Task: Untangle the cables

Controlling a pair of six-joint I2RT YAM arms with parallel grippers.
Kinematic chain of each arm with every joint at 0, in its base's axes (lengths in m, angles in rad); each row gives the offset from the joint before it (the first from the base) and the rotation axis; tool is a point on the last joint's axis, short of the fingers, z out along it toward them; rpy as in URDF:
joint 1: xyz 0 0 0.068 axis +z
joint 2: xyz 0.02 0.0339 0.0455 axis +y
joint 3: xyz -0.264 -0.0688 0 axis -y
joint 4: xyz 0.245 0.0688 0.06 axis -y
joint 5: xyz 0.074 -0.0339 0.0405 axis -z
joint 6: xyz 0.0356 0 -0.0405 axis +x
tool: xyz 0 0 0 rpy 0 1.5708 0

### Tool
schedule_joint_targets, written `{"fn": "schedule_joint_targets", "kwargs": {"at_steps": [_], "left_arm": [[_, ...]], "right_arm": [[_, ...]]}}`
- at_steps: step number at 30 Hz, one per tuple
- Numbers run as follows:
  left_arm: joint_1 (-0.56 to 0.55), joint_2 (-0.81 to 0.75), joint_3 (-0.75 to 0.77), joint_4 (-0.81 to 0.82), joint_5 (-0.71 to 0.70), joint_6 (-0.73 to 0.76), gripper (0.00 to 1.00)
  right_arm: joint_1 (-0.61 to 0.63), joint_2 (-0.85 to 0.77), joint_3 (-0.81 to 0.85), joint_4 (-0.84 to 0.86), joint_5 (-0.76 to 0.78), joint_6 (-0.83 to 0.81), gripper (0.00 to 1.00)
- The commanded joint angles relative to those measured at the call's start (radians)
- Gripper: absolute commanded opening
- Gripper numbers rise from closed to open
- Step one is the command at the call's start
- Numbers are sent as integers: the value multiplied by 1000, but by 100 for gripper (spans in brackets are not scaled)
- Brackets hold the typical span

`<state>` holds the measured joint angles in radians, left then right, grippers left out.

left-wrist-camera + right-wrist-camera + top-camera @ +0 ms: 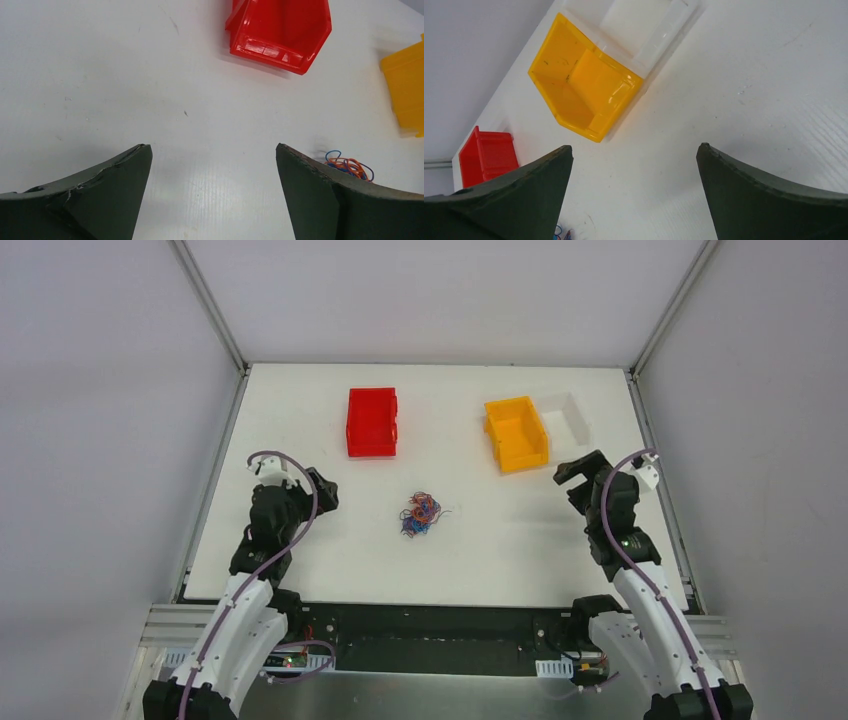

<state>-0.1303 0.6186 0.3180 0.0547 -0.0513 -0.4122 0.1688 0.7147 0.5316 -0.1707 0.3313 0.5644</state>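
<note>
The cables (420, 513) lie as a small knot of thin red, orange and blue wires on the white table, between the two arms. My left gripper (322, 490) is open and empty, to the left of the knot and apart from it. In the left wrist view the gripper (214, 147) has its jaws wide apart and part of the cables (350, 165) shows behind the right finger. My right gripper (580, 474) is open and empty, to the right of the knot. In the right wrist view (634, 148) a bit of the cables (564, 233) shows at the bottom edge.
A red bin (372, 421) stands behind the knot to the left, a yellow bin (516, 433) to the right, with a clear white bin (570, 416) beside it. The bins also show in the wrist views: red bin (280, 30), yellow bin (584, 90).
</note>
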Motion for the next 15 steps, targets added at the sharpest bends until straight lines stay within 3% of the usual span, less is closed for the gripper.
{"fn": "schedule_joint_targets", "kwargs": {"at_steps": [1,4,7,9,12,15], "left_arm": [[1,-42,-35,95,35,-107,100],[1,-64,-71,97,45,-190,100],[-2,-19,-136,313,294,-189,100],[-30,105,-125,417,401,-186,100],[-113,260,-58,437,430,-150,100],[-227,363,-6,444,398,-94,100]], "right_arm": [[-3,2,-29,41,-85,37,98],[-3,-1,-50,75,-146,24,97],[4,37,-63,177,-409,-56,99],[39,111,-62,260,-546,-70,100],[153,263,28,229,-580,-104,97],[271,395,106,200,-562,-120,87]]}}
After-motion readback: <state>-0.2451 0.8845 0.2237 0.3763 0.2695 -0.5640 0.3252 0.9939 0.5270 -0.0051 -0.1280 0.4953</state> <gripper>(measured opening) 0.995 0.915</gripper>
